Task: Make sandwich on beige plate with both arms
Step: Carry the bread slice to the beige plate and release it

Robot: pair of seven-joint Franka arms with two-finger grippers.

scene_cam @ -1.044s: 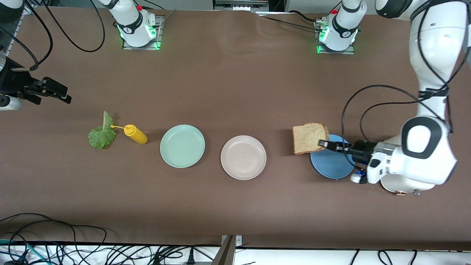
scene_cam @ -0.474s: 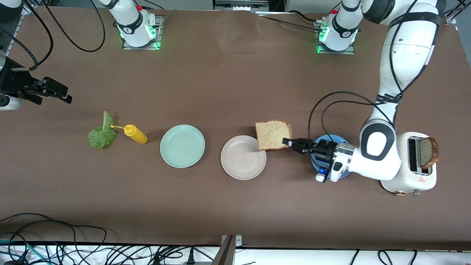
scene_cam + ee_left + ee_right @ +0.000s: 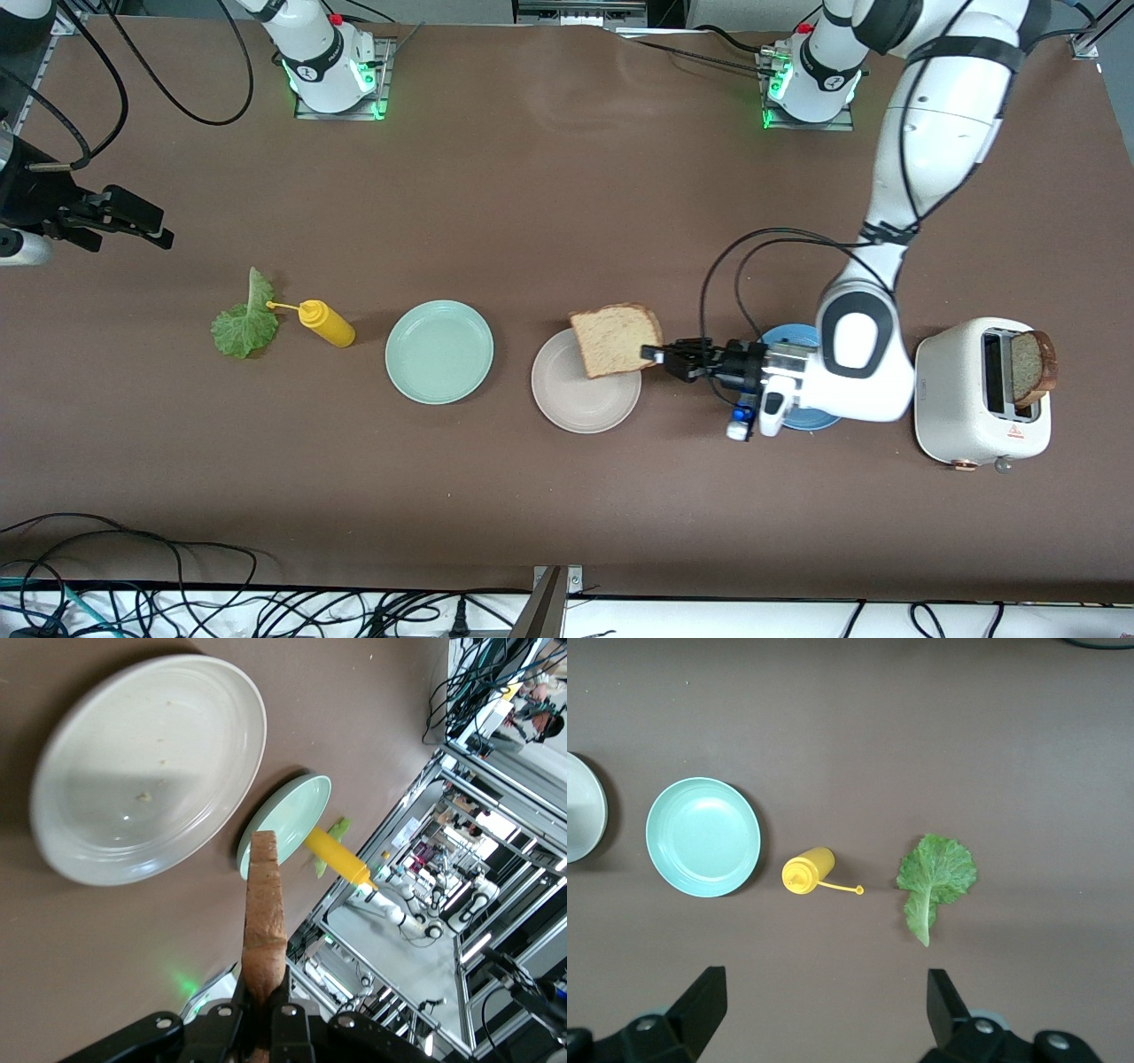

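Brown table [image 3: 549, 204], cables along its near edge, lab frames around.
Left gripper [image 3: 660, 356] pinches a bread slice [image 3: 614, 339] by one edge, flat face up, over the beige plate [image 3: 576, 399]; right gripper [image 3: 133, 221] waits, jaws wide, above the lettuce leaf [image 3: 244, 323].

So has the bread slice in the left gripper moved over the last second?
Yes. The bread slice, held by the left gripper, has travelled from the blue plate toward the right arm's end, now over the beige plate.

A tan bread slice [image 3: 615, 339] with brown crust hangs over the bare, round beige plate's [image 3: 571, 403] edge. A second slice [image 3: 1032, 365] stands in the toaster [image 3: 961, 408]. The ruffled green lettuce leaf [image 3: 244, 321] lies flat toward the right arm's end.
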